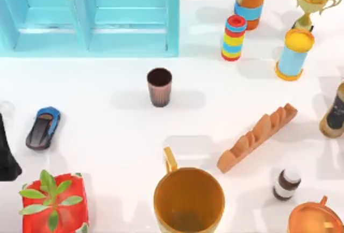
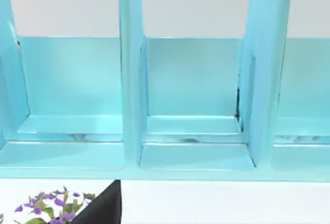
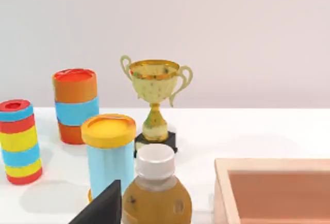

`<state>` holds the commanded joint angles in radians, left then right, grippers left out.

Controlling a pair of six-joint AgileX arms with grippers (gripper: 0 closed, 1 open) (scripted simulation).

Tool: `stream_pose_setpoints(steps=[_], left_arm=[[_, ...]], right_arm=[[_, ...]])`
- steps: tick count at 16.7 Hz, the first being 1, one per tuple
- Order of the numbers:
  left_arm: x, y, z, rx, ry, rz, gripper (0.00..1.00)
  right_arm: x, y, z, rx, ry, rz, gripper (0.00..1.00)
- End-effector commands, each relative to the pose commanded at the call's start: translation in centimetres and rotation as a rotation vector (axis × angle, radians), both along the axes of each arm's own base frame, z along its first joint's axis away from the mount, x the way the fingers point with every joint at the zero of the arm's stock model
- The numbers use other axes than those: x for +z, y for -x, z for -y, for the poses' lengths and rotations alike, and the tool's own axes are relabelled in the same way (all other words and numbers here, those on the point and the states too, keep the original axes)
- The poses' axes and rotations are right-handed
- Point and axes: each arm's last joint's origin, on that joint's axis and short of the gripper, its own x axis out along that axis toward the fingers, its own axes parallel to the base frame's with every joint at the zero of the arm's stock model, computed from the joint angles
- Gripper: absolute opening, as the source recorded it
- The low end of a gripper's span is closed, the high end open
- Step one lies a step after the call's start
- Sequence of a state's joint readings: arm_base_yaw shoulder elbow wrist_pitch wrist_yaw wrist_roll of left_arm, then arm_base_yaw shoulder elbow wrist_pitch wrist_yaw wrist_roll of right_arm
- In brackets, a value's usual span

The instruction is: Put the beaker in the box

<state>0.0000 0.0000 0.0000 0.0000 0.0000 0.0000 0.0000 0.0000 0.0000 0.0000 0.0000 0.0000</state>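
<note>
1. The blue box (image 1: 88,39), one unit with upright dividers, occupies the worktop's (image 1: 107,136) far-left corner. The left wrist view looks into its compartments.
2. One golden handled mug (image 1: 188,201) stands at the near edge, mid-width.
3. One red-potted plant (image 1: 54,203) sits at the near-left corner.
4. One left arm (image 1: 6,155) hangs at the left edge. A dark part of the left gripper (image 2: 103,208) faces the box, above purple flowers (image 2: 46,206). Whether it is open or closed cannot be told.
5. A dark part of the right gripper (image 3: 103,208) sits beside one amber bottle (image 3: 154,193), near a wooden-walled container (image 3: 273,188). Its opening likewise cannot be told.
6. One bread loaf (image 1: 257,136) lies diagonally right of centre.
7. The far-right corner holds one trophy (image 1: 312,2), one blue cylinder (image 1: 293,53) and two striped canisters (image 1: 234,37).
8. One beaker (image 1: 159,87) stands upright with its long axis vertical, its mouth up and its narrower base down. It is left of centre, near the box's front-right corner and apart from it.
9. One toy car lies near the left edge.
10. One small jar (image 1: 286,183) stands near the near-right corner.
</note>
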Motion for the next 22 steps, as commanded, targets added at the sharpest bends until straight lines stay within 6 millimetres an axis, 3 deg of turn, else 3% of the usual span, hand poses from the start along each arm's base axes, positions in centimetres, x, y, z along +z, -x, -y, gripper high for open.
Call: stream_pose_setpoints(steps=[5, 11, 17, 22], left_arm=[[0.0, 0.0, 0.0, 0.0, 0.0, 0.0, 1.0], [0.0, 0.0, 0.0, 0.0, 0.0, 0.0, 1.0], [0.0, 0.0, 0.0, 0.0, 0.0, 0.0, 1.0], [0.0, 0.0, 0.0, 0.0, 0.0, 0.0, 1.0]], right_arm=[[1.0, 0.0, -0.3, 0.027, -0.019, -0.03, 1.0], [6.3, -1.7, -2.0, 0.153, -0.108, -0.304, 1.0], [10.6, -8.0, -6.8, 0.213, -0.12, -0.836, 1.0], [10.0, -15.0, -14.2, 0.133, 0.006, -1.295, 1.0]])
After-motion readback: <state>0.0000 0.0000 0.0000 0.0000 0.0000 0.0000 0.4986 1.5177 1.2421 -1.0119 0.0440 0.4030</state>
